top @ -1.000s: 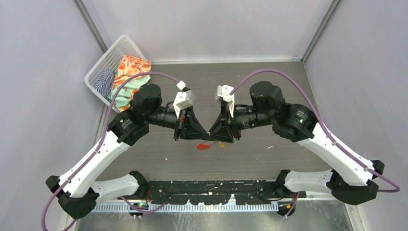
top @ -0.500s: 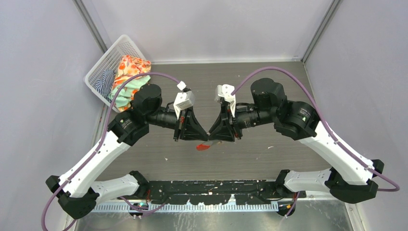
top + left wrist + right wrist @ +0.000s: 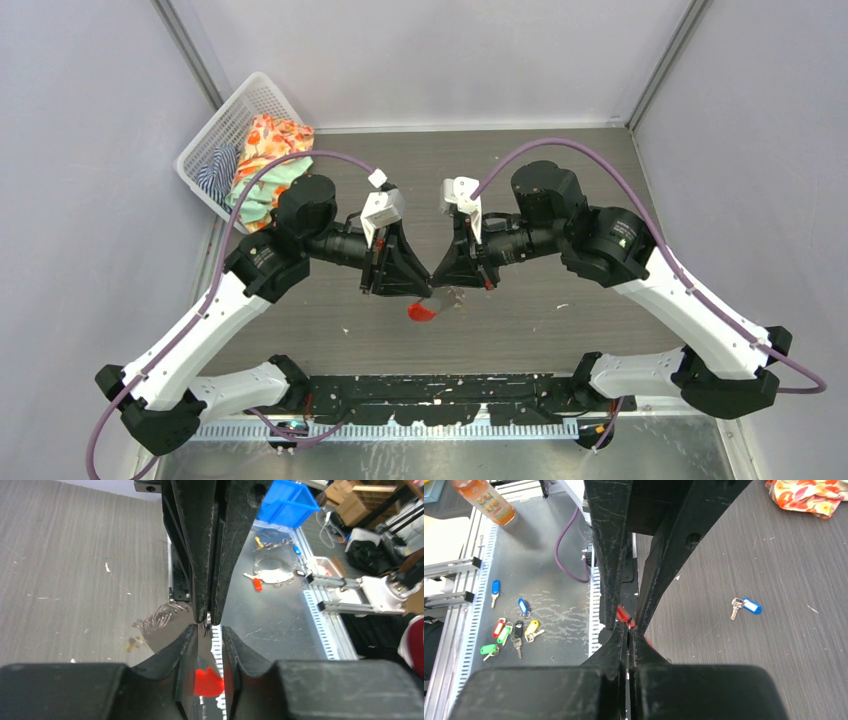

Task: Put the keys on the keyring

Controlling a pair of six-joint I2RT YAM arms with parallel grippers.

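- My top camera sits high behind the near edge, looking down on the whole grey wood-grain table [image 3: 420, 165].
- Each wrist camera looks close along its own black fingers: left gripper [image 3: 208, 630], right gripper [image 3: 628, 630], facing each other.
- All three views share the flat red oval plastic tag [image 3: 421, 311].
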